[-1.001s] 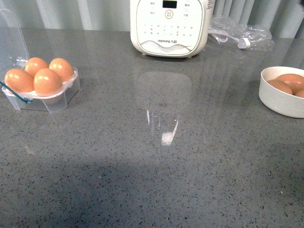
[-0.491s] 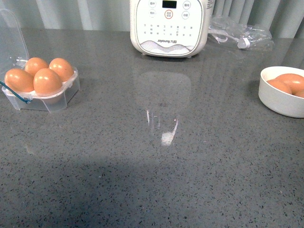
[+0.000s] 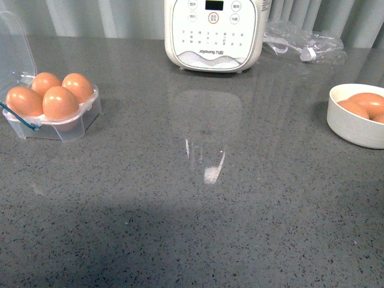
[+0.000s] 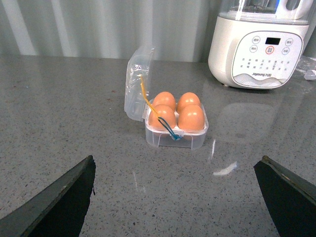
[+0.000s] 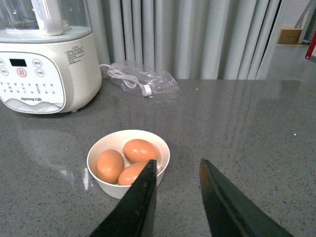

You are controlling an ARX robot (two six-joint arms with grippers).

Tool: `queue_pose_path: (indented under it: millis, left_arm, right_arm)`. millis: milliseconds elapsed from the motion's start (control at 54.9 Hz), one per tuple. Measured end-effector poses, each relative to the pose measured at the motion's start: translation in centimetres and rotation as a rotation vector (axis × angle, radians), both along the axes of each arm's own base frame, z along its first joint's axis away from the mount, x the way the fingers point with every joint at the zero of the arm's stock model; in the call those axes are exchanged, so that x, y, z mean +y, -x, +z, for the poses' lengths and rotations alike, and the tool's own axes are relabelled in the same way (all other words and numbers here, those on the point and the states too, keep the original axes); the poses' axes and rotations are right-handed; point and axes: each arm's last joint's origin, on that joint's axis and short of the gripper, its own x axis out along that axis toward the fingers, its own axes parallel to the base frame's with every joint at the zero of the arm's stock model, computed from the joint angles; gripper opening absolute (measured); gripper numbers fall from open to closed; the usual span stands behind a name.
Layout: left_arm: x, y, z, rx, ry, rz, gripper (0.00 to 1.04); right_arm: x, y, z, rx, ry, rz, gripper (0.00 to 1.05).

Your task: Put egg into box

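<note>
The clear plastic box [image 3: 72,123] stands open at the far left of the grey counter, lid up, with brown eggs [image 3: 60,102] in its cups. It also shows in the left wrist view [image 4: 176,137], all cups filled with eggs [image 4: 191,118]. More brown eggs [image 5: 139,149] lie in a round white bowl [image 5: 108,186], seen at the right edge of the front view [image 3: 351,129]. My left gripper [image 4: 177,165] is open wide and empty, well short of the box. My right gripper [image 5: 177,165] is open and empty, just beside and short of the bowl. Neither arm shows in the front view.
A white Joyoung appliance [image 3: 213,36] stands at the back centre. A clear plastic bag with a cable [image 3: 306,45] lies to its right. A curtain hangs behind the counter.
</note>
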Motion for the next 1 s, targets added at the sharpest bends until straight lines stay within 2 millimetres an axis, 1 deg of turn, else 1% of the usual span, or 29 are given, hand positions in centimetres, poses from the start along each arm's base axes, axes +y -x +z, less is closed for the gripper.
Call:
queue_pose_path:
  millis: [36, 164, 328, 400, 473, 728, 801, 1001]
  left_arm:
    - [0.0, 0.0, 0.0, 0.0, 0.0, 0.0, 0.98]
    - [0.0, 0.0, 0.0, 0.0, 0.0, 0.0, 0.98]
    - [0.0, 0.0, 0.0, 0.0, 0.0, 0.0, 0.98]
    - [0.0, 0.0, 0.0, 0.0, 0.0, 0.0, 0.98]
    - [0.0, 0.0, 0.0, 0.0, 0.0, 0.0, 0.98]
    - [0.0, 0.0, 0.0, 0.0, 0.0, 0.0, 0.98]
    - [0.0, 0.0, 0.0, 0.0, 0.0, 0.0, 0.98]
    - [0.0, 0.0, 0.0, 0.0, 0.0, 0.0, 0.98]
  right_arm:
    - [0.2, 0.3, -0.3, -0.001, -0.001, 0.001, 0.21]
    - [0.7, 1.1, -1.0, 0.0, -0.003, 0.003, 0.03]
    - [1.2, 1.9, -1.7, 0.002, -0.007, 0.0, 0.03]
    - [1.8, 2.3, -2.0, 0.003, -0.007, -0.023, 0.03]
    - [2.3, 2.7, -2.2, 0.0, -0.006, 0.011, 0.03]
    - [2.3, 3.7, -2.9, -0.001, -0.006, 0.007, 0.03]
    - [2.3, 4.0, -3.5, -0.011, -0.006, 0.007, 0.03]
    - [2.3, 4.6, -3.5, -0.017, -0.006, 0.007, 0.03]
